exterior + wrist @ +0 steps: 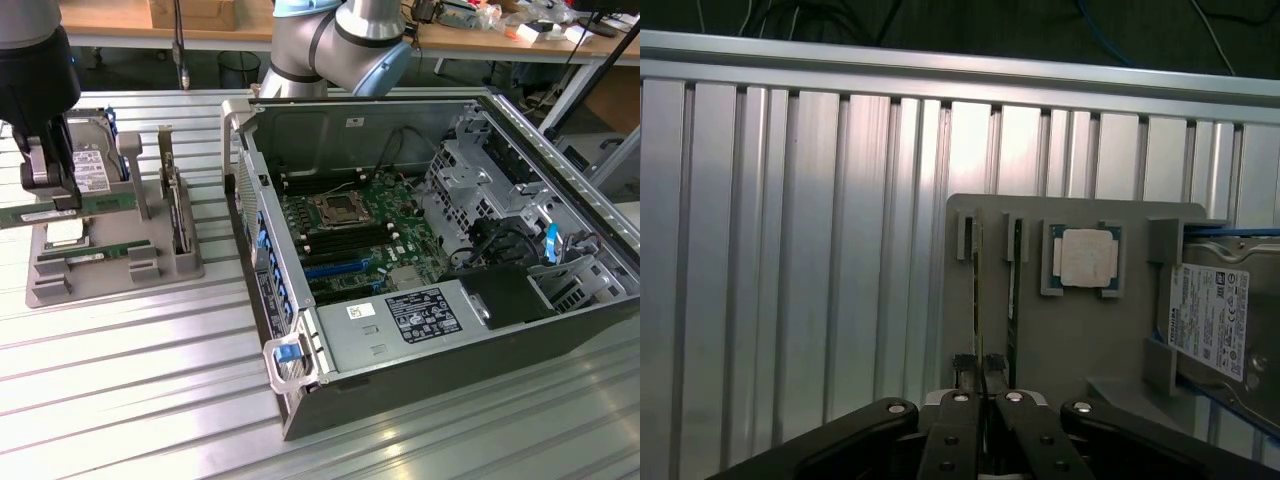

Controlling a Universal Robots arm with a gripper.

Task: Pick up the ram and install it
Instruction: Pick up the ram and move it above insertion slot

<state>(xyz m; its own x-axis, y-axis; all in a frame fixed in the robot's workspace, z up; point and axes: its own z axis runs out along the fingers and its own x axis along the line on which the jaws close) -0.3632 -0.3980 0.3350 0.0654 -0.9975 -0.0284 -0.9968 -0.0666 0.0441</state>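
Ram (100, 204) is clamped in the gripper (50, 195) at the upper left of the exterior view. The jaws are nearly together on the thin board, which lies level with its white sticker showing. Its far end runs off the exterior view's left edge. Can't tell if it's fully clear of the fixture slot.

Big to small:
- Slatted metal table (120, 380) carries everything.
- Open computer case (400, 370) sits centre-right, its right corner cut off. The motherboard (380, 225) is exposed inside, with black and blue slots on it. Slot detail is hard to make out.
- Arm (340, 40) is at top centre, mostly out of frame.
- Grey fixture (110, 280) is at mid-left, partly behind the gripper.
- Hard drive (88, 165) stands at the fixture's back, half hidden by the fingers.
- Upright card (175, 205) with a metal bracket is on the fixture's right side.
- Second stick (100, 252) is seated in a fixture slot.
- Processor chip (62, 235) sits beside it, small and blurry.

Wrist view:
- The gripper (978, 372) pinches the ram (978, 300), which is seen edge-on as a thin line.
- The second stick (1012, 290) is just beside it.
- The processor chip (1087, 258) is in its pocket.
- The hard drive (1210, 320) is cut by the frame edge.
- The gripper body is cropped.
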